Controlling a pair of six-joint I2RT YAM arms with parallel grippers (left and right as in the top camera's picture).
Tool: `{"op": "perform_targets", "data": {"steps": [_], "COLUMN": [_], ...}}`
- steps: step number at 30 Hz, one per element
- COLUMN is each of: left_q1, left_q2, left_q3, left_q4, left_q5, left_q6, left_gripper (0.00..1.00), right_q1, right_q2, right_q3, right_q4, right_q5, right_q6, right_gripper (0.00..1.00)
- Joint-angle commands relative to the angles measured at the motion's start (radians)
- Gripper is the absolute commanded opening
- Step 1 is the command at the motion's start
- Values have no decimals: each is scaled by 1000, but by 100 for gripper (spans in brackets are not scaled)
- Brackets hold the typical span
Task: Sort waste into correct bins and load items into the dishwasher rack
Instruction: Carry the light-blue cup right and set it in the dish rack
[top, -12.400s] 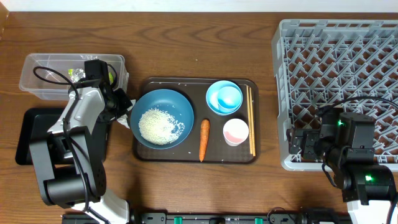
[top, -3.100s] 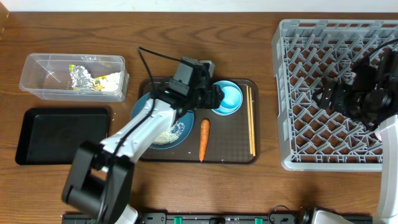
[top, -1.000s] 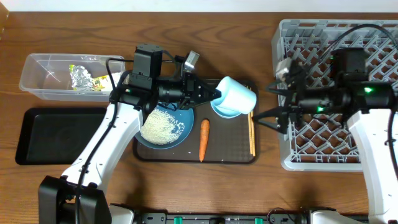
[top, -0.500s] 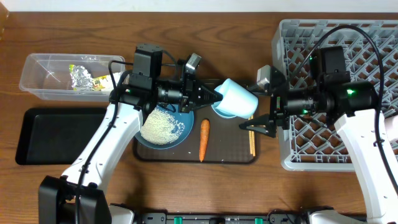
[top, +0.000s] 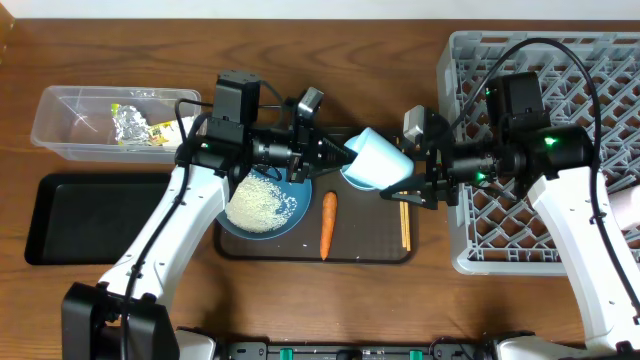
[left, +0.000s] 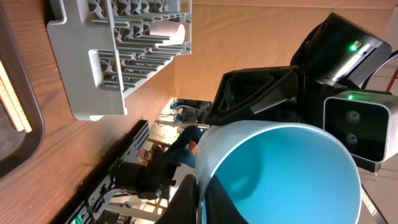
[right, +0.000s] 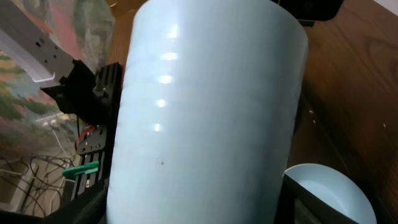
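Note:
A small light-blue cup (top: 380, 160) hangs tipped on its side above the brown tray. My left gripper (top: 347, 155) is shut on its rim, one finger inside and one outside (left: 200, 186). My right gripper (top: 398, 172) has come in from the right, and its fingers lie against both sides of the cup (right: 205, 112). A light-blue bowl (top: 358, 178) sits on the tray underneath. The dark-blue bowl (top: 262, 200) holds rice, with the carrot (top: 327, 225) and chopsticks (top: 403, 225) beside it. The dishwasher rack (top: 545, 100) stands at the right.
The clear tub (top: 60, 125) at the back left holds foil (top: 128, 122) and wrapper scraps. The black tray (top: 95, 218) lies in front of it. The brown serving tray (top: 300, 252) is mid-table. A pale cup (left: 168, 29) lies in the rack.
My right gripper moved left from the rack's edge to the raised cup, and its fingers closed in around it. The left arm lifted the cup and tipped it on its side.

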Motion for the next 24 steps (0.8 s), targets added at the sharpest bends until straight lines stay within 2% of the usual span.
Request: {"op": "perform_targets", "data": {"steps": [1,5,6,7,12,16,20,22,24], "left_q1": [2,2,2,2,4,10,11,11,11], "left_q2": [0,0,0,0,0,-1,-9,-16,-28], "left_q3": [19,19,19,19,19,19,18,19,19], "left_q4": [3,3,3,3,-12,-94,-261,-341,-393], "left_q5": [18,18,17,17,-39,-213,-507,-642,-715], "left_q6": [-10,-7,8,31,137,237,372,420,446], "left_gripper": [15,17,23,28,34,36,36,36,36], "right_q1": [9,-1,-6,-13,-63,-140,-246,-306,-367], "right_q2": [5,5,5,4,-10,-47,-77,-77,-76], "right_q3": [-5,-5,-5,-5,5,44,108,151,185], "right_q4": [2,3,10,21,68,63,17,-31,-65], "right_q5": [-24,-21,-12,8,172,333,538,640,686], "right_q6": [-2,5,26,60,244,386,590,674,710], "right_gripper": [56,48,45,43,34,30,27,21,16]}}
